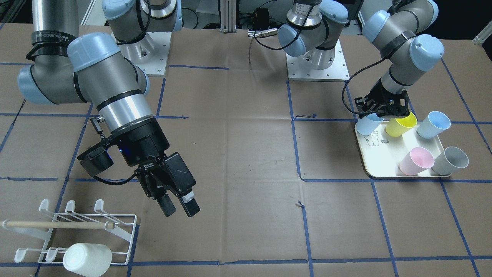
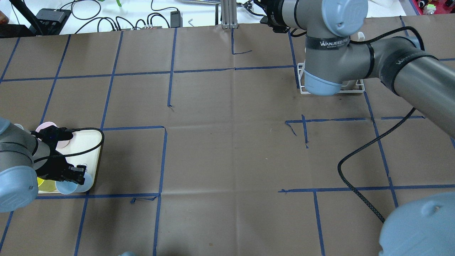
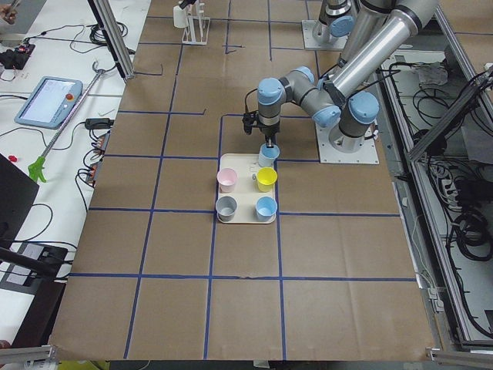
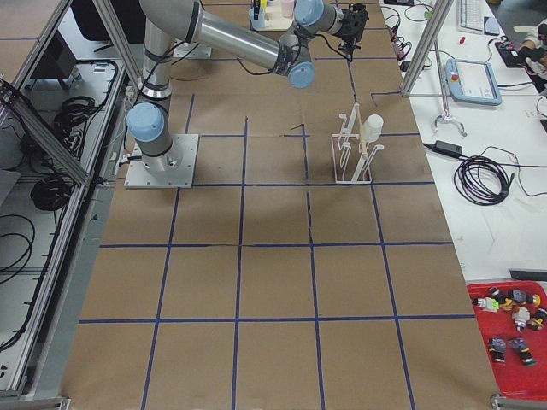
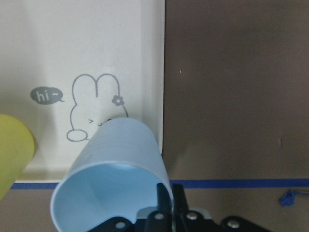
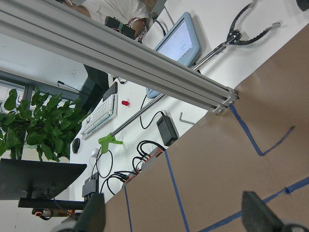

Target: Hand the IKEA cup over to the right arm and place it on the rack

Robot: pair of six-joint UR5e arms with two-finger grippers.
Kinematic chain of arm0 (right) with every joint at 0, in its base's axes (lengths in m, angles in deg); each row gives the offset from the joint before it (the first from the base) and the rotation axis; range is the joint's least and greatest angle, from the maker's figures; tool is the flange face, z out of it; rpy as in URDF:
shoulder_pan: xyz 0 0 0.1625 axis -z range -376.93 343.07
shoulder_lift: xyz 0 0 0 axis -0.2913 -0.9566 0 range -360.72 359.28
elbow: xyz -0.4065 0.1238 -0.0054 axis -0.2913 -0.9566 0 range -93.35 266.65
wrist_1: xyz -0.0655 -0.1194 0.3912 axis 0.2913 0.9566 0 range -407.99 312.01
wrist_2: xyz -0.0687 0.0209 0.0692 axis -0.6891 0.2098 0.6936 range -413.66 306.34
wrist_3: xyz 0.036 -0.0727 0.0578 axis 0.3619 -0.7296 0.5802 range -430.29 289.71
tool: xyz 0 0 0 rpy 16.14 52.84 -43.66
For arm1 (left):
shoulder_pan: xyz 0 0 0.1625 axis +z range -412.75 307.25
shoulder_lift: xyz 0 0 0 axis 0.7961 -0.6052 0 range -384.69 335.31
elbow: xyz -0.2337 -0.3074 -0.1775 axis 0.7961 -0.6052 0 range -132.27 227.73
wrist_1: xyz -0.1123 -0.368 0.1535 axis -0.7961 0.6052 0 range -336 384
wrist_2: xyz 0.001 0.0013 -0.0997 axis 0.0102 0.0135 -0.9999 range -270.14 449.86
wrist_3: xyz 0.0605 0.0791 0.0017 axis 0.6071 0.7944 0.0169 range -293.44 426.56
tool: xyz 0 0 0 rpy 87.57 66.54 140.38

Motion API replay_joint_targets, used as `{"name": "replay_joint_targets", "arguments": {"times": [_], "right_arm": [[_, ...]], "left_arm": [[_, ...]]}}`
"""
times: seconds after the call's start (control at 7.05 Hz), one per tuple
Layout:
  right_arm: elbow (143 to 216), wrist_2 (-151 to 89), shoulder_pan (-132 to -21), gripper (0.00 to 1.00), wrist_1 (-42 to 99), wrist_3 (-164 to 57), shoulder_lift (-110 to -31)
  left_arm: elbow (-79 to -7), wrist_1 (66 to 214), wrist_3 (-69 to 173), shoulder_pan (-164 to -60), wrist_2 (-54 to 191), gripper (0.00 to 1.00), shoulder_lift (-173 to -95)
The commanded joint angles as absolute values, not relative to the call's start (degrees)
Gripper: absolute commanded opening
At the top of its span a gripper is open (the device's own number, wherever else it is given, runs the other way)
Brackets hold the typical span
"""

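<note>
My left gripper [image 1: 378, 114] is shut on the rim of a light-blue cup [image 1: 367, 125], which is tilted at the corner of the cream bunny tray [image 1: 384, 165]. In the left wrist view the fingers pinch the wall of that cup [image 5: 113, 159]. My right gripper [image 1: 180, 208] is open and empty, and hangs over the table near the white wire rack [image 1: 123, 231]. A white cup [image 1: 87, 259] sits on one rack prong. In the overhead view the right arm hides most of the rack [image 2: 359, 89].
On the tray stand a yellow cup [image 1: 401, 123], another light-blue cup [image 1: 434, 124], a pink cup [image 1: 416, 161] and a grey cup [image 1: 450, 161]. A wooden dowel [image 1: 57, 224] lies across the rack. Blue tape lines mark the brown table.
</note>
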State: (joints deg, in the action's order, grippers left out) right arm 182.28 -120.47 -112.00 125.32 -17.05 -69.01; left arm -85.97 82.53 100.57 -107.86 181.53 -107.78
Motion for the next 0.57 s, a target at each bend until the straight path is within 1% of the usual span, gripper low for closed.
{"name": "replay_joint_targets", "arguments": {"times": [0.0, 0.14, 0.28, 0.43], "right_arm": [[182.54, -120.46, -111.94, 1.00, 125.33, -17.03, -68.84], [182.45, -120.46, -111.94, 1.00, 125.33, -17.03, -68.84], [182.45, -120.46, -111.94, 1.00, 125.33, -17.03, -68.84], [182.45, -120.46, -111.94, 1.00, 125.33, -17.03, -68.84]], "left_arm": [[-85.17, 82.45, 99.96, -107.95, 184.85, 0.00, -106.61], [-82.73, 83.23, 99.70, -108.04, 184.78, 0.00, -106.69], [-78.18, 87.85, 99.43, -108.73, 184.52, 0.00, -106.52], [-71.61, 94.17, 98.21, -109.00, 184.08, 0.00, -107.47]]}}
